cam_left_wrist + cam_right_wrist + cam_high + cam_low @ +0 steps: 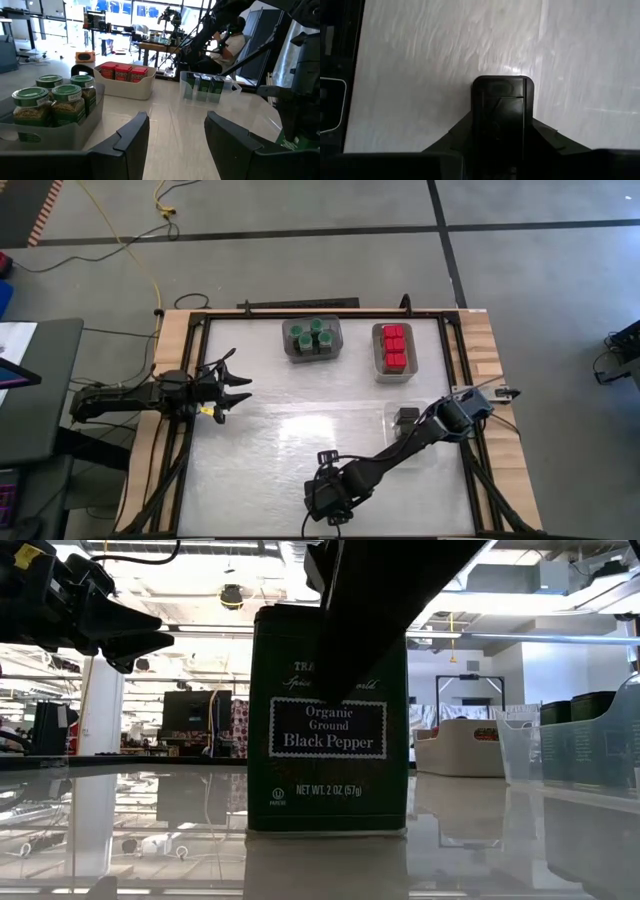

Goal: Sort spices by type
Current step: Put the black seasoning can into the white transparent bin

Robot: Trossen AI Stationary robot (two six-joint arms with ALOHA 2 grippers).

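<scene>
Black pepper tin's (328, 720) top behind the right arm (385, 585).

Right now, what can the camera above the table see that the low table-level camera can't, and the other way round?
Only the high view shows the whole layout: the green-lidded jars in a grey tray, the red-topped boxes in another tray, the left gripper hovering open at the table's left, and the right gripper near the front edge.

Only the low view shows the label on the black pepper tin, standing upright on the table, and the room behind.

Both show the right arm reaching down to that front spot, and the clear tray of dark tins.
</scene>
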